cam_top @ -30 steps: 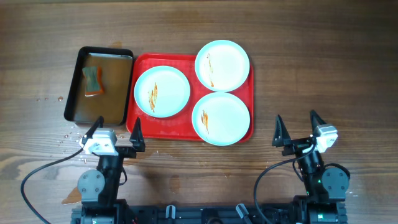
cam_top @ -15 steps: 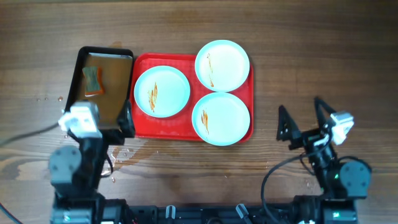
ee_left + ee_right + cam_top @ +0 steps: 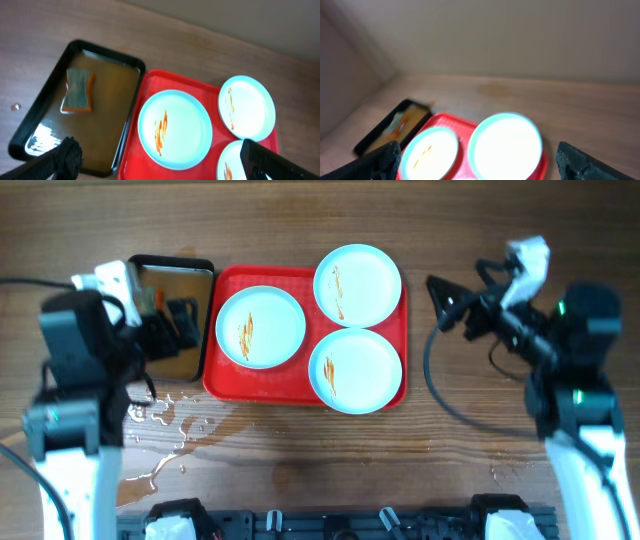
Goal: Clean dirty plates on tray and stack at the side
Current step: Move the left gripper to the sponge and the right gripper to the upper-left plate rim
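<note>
The red tray (image 3: 228, 382) holds three pale plates streaked with orange sauce: one at the left (image 3: 260, 327), one at the far right (image 3: 357, 284) and one at the near right (image 3: 355, 370). My left gripper (image 3: 165, 320) is open and empty, above the black pan left of the tray. In its wrist view (image 3: 160, 165) the left plate (image 3: 175, 129) and the tray (image 3: 150, 80) lie between the fingers. My right gripper (image 3: 465, 292) is open and empty, raised to the right of the tray. Its blurred wrist view (image 3: 475, 160) shows two plates (image 3: 506, 140) (image 3: 430, 150).
A black pan (image 3: 170, 262) with brownish liquid stands left of the tray. In the left wrist view it (image 3: 30, 135) holds a grey and orange sponge (image 3: 78, 91). Spilled water (image 3: 170, 420) spreads on the wooden table in front of the pan and tray.
Both arms have risen from the table's front edge and moved toward the back. The left gripper now hangs over the pan, the right one beside the tray's far right plate.
</note>
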Controlling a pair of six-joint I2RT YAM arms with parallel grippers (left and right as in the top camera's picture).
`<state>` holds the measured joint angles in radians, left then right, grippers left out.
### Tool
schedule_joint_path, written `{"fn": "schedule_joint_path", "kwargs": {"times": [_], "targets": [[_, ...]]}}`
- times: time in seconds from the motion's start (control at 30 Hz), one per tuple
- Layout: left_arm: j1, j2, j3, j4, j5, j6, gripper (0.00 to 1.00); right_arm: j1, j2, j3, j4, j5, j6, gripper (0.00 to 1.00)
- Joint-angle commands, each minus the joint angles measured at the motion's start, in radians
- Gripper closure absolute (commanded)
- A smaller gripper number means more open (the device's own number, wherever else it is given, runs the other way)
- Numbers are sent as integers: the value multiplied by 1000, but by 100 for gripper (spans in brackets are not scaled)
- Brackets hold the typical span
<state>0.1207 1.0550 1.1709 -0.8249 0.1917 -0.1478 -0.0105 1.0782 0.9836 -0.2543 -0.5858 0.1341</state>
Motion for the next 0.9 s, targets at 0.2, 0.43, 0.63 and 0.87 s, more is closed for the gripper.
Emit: {"fn": "schedule_joint_path", "kwargs": {"times": [0.2, 0.43, 0.63, 0.87], "targets": [[222, 355, 221, -199, 273, -14, 0, 274, 408, 459, -340, -12, -85, 0], [240, 501, 221, -193, 282, -14, 0, 412, 748, 761, -704, -10, -116, 0], [240, 552, 221, -148, 283, -13, 0, 440, 883, 770, -605, -31, -116, 0], [240, 568, 220, -121, 259, 280, 0, 463, 976, 763, -497, -142, -10, 7]]}}
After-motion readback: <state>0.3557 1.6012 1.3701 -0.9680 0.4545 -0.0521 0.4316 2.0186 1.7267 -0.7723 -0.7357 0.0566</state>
